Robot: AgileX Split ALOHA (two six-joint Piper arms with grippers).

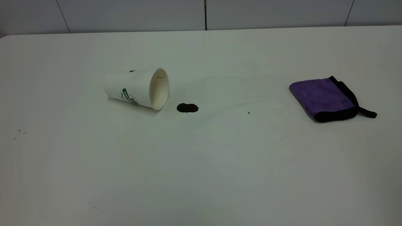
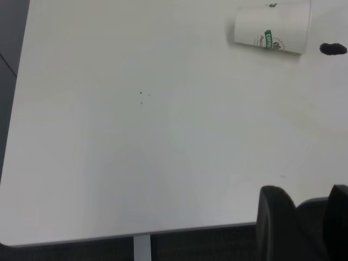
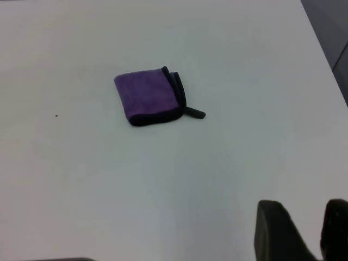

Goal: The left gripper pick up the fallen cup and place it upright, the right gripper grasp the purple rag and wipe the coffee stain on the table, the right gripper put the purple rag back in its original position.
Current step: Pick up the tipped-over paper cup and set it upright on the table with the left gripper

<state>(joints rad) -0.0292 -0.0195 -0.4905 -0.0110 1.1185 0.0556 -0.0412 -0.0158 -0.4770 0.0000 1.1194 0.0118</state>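
Note:
The white cup (image 1: pixel 136 88) with a green logo band lies on its side on the table (image 1: pixel 201 169), left of centre, mouth facing right. The small dark coffee stain (image 1: pixel 187 107) sits just right of the mouth, apart from it. Far to the right the folded purple rag (image 1: pixel 323 98) lies flat, its black loop tab pointing right. Neither arm shows in the exterior view. My left gripper (image 2: pixel 309 204) hangs over the table's near edge, far from the cup (image 2: pixel 272 28) and stain (image 2: pixel 333 49), fingers apart and empty. My right gripper (image 3: pixel 321 215) is also open and empty, well short of the rag (image 3: pixel 148 97).
A few tiny dark specks dot the tabletop, one (image 1: pixel 248 112) between stain and rag and others (image 1: pixel 19 130) at the far left. A grey panelled wall (image 1: pixel 201 14) runs behind the table's far edge. In the left wrist view a table leg (image 2: pixel 142 247) shows under the near edge.

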